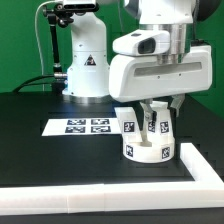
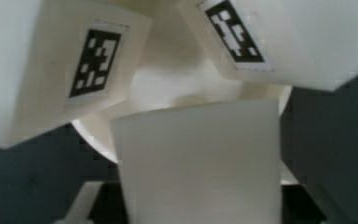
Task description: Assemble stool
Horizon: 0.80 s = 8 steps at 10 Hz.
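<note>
The stool's round white seat (image 1: 147, 153) lies on the black table near the white border wall. Tagged white legs stand up from it, one at the exterior view's left (image 1: 129, 124) and one at its right (image 1: 166, 124). My gripper (image 1: 152, 108) reaches down from above onto the right one. In the wrist view two tagged legs (image 2: 78, 70) (image 2: 265, 45) rise from the seat (image 2: 167, 90). A third plain white leg (image 2: 197, 150) fills the gap of my gripper (image 2: 197, 205). A finger (image 2: 87, 196) presses against its side, so the gripper is shut on that leg.
The marker board (image 1: 85, 126) lies flat on the table to the exterior view's left of the stool. The long white L-shaped border wall (image 1: 100, 182) runs along the near side and turns up at the right (image 1: 200, 165). The arm's base (image 1: 88, 65) stands behind.
</note>
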Each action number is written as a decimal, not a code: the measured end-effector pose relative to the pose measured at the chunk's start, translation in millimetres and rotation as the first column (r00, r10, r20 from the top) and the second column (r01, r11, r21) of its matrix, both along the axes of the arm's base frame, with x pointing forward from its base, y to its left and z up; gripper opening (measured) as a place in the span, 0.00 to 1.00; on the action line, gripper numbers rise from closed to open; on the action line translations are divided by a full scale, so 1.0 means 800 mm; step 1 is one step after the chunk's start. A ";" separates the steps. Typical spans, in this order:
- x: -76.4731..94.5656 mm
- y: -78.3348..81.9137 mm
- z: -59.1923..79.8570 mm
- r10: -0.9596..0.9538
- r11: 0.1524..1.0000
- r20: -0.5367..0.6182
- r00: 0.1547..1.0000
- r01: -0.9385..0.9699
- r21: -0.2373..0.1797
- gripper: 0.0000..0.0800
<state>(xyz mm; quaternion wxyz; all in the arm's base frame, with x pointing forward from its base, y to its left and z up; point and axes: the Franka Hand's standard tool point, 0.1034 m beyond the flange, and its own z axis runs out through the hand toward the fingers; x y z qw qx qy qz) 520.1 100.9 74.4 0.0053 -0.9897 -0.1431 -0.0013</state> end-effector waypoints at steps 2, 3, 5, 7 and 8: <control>0.003 -0.001 0.001 -0.217 0.976 -0.009 0.976 0.217 0.022 0.43; 0.004 -0.002 0.001 -0.303 0.952 -0.018 0.953 0.304 0.029 0.43; 0.003 0.000 0.001 -0.493 0.869 -0.030 0.869 0.494 0.028 0.43; 0.003 0.000 0.001 -0.576 0.817 -0.034 0.817 0.577 0.026 0.43; 0.003 0.000 0.001 -0.615 0.788 -0.035 0.788 0.616 0.025 0.43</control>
